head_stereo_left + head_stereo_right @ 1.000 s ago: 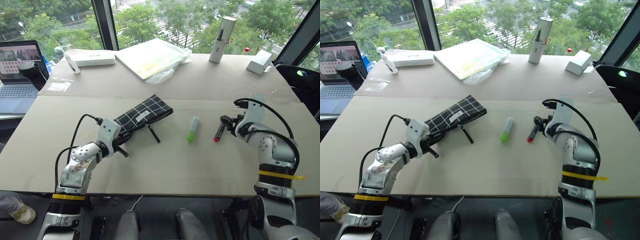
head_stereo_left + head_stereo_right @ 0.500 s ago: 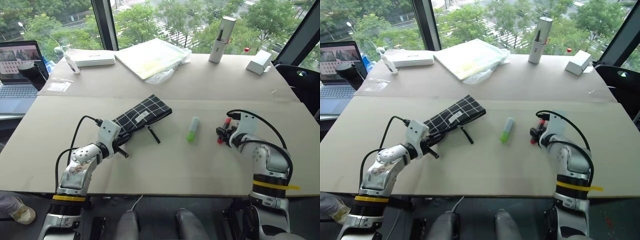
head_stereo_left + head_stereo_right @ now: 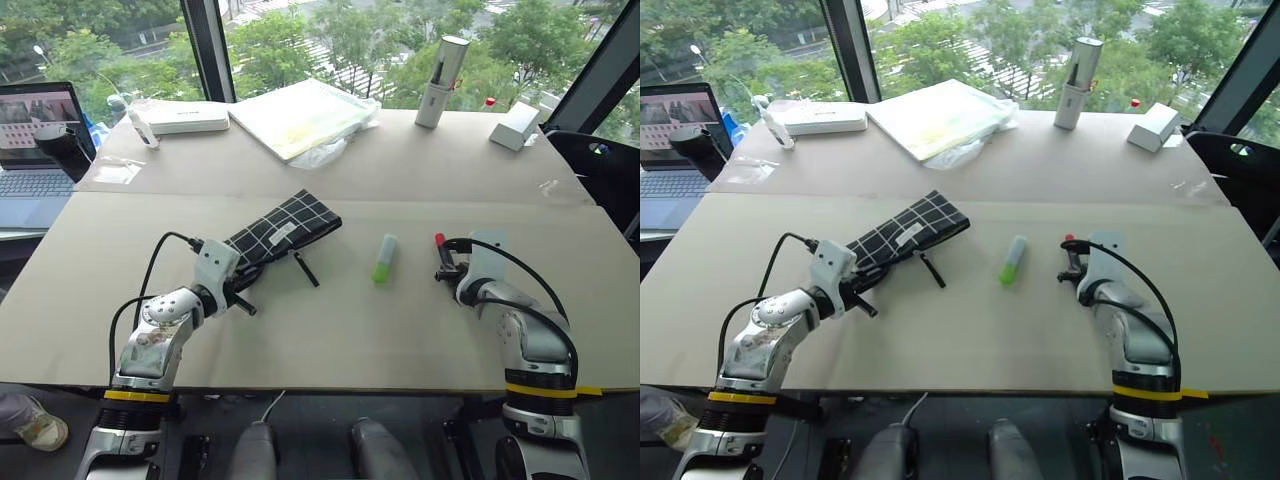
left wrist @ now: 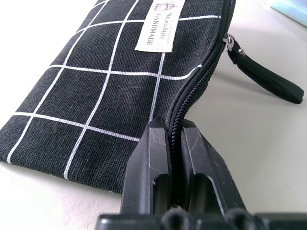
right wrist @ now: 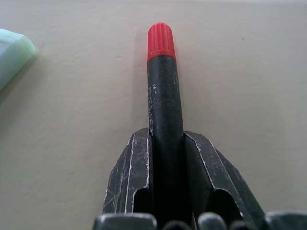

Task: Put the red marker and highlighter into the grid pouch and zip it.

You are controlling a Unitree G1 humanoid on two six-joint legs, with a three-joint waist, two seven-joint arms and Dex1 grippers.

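Right gripper (image 5: 165,143) clamps marker (image 5: 163,100) near tip — may slip. Left gripper (image 4: 175,143) pinches pouch (image 4: 110,76) edge, zip mostly closed — insertion could jam.

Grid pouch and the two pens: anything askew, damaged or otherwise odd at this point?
Nothing stands out. The grid pouch lies flat and slantwise, its edge pinched in the left gripper. The right gripper is closed on the red marker. The highlighter lies intact on the table between them.
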